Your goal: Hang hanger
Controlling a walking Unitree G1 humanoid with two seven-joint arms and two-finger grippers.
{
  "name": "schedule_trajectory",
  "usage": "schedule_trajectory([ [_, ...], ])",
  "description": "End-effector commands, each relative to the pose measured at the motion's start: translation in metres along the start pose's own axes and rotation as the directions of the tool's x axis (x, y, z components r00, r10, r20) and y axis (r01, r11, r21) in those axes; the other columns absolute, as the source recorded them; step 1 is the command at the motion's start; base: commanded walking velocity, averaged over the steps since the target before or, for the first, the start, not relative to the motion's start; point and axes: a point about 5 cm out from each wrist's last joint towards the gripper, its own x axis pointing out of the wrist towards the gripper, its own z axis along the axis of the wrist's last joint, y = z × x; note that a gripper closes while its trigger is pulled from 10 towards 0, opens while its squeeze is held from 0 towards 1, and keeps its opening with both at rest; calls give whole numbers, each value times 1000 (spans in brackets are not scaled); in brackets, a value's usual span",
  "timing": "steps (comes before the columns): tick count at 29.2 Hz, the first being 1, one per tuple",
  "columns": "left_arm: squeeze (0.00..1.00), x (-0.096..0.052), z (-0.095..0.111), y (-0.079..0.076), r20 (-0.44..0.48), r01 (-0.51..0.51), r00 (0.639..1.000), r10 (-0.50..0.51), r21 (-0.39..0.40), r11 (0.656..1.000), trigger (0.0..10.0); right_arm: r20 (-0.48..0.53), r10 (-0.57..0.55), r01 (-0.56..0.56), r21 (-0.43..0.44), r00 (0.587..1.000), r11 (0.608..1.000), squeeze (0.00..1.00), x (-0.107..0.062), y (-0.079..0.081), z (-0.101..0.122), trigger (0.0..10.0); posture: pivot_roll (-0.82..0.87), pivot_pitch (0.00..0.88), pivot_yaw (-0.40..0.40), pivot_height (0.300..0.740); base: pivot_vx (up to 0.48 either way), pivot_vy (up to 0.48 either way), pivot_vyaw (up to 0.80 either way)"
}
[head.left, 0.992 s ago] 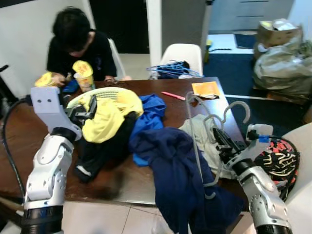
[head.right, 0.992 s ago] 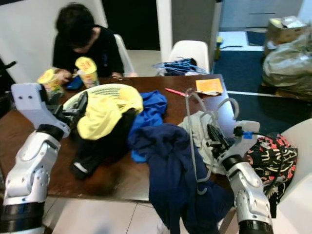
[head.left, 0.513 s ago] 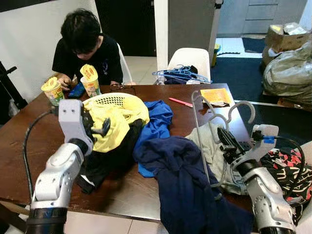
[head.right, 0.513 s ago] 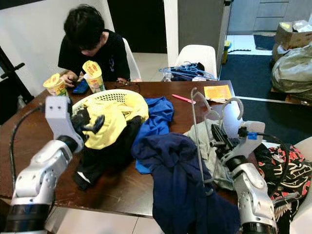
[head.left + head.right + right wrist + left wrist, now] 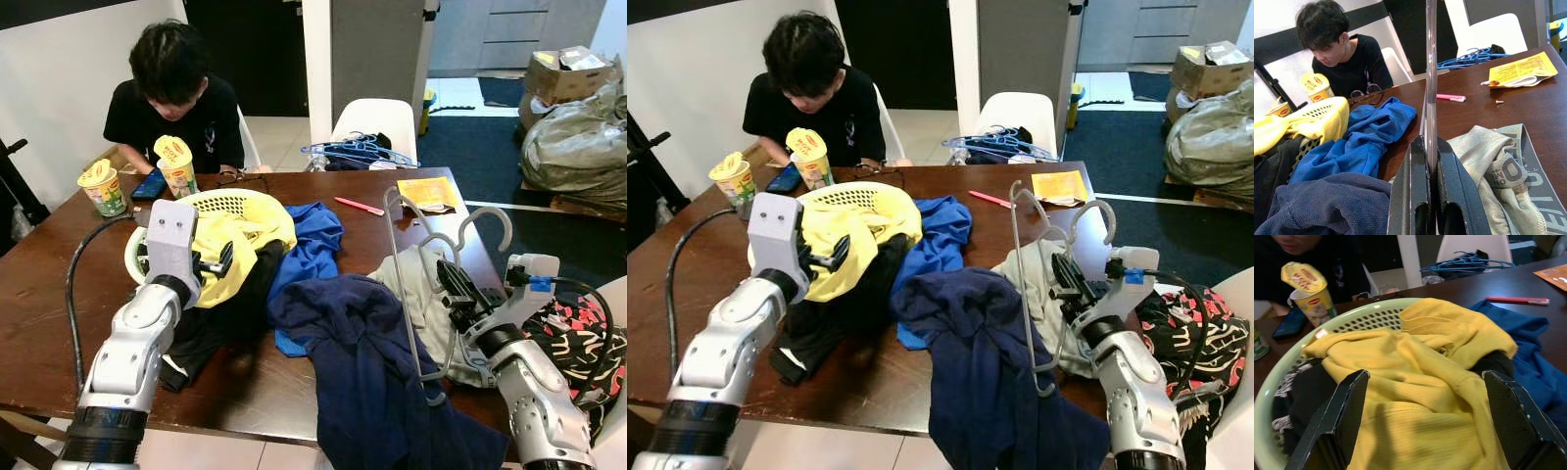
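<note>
In the right wrist view the fingers (image 5: pixel 1449 196) of the right gripper (image 5: pixel 457 291) are seen pressed together on the thin bar of a grey wire hanger (image 5: pixel 411 284), a clamp that is less plain in the head views, where the hanger's hooks are seen curving up above and beyond the gripper. In the left wrist view the left gripper (image 5: pixel 1422 423) is shown spread wide just over a yellow shirt (image 5: pixel 1425 382) heaped in a pale green basket (image 5: pixel 1359 318). Beside and below the right gripper a grey garment (image 5: pixel 416 294) and a navy garment (image 5: pixel 362 362) are draped on the brown table (image 5: pixel 49 313), a blue cloth (image 5: pixel 313 240) lies between the two grippers, and a person (image 5: pixel 176 98) is seated at the far side near two cup-noodle tubs (image 5: pixel 174 164).
</note>
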Motion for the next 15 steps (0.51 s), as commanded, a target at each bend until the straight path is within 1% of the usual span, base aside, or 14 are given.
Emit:
schedule_trajectory([
  [1, 0, 2, -3, 5, -16, -3, 1000, 4, 50, 999, 10000, -39, -2, 2, -2, 999, 1000, 0, -3, 1, -6, 10000, -57, 0, 93, 740, 0, 0, 0],
  [3, 0, 2, -4, 4, -21, 1, 1000, 0, 53, 999, 10000, -39, -2, 2, -2, 999, 1000, 0, -3, 1, -6, 10000, -57, 0, 93, 740, 0, 0, 0],
  [5, 0, 3, -12, 2, -59, 7, 998, -4, 49, 999, 10000, -41, -2, 2, -8, 999, 1000, 0, -3, 1, -6, 10000, -64, 0, 95, 740, 0, 0, 0],
  [6, 0, 3, -12, 2, -59, 7, 998, -4, 49, 999, 10000, -41, -2, 2, -8, 999, 1000, 0, -3, 1, -6, 10000, -64, 0, 95, 740, 0, 0, 0],
  [8, 0, 1, -27, 2, -143, -5, 990, 15, 69, 998, 10000, -41, -4, 3, -14, 999, 1000, 0, -3, 1, -6, 10000, -72, 0, 94, 740, 0, 0, 0],
  [9, 0, 1, -31, 3, -165, -10, 986, 23, 79, 997, 10000, -41, -5, 4, -15, 999, 1000, 0, -3, 1, -6, 10000, -72, 0, 94, 740, 0, 0, 0],
  [14, 0, 0, -33, 7, -175, -22, 984, 40, 102, 994, 10000, -39, -10, 9, -12, 999, 1000, 0, -4, 0, -6, 10000, -69, 0, 97, 740, 0, 0, 0],
  [15, 0, 0, -34, 9, -185, -30, 981, 51, 117, 993, 6510, -38, -11, 10, -12, 999, 1000, 0, -3, 1, -6, 10000, -66, 0, 99, 740, 0, 0, 0],
])
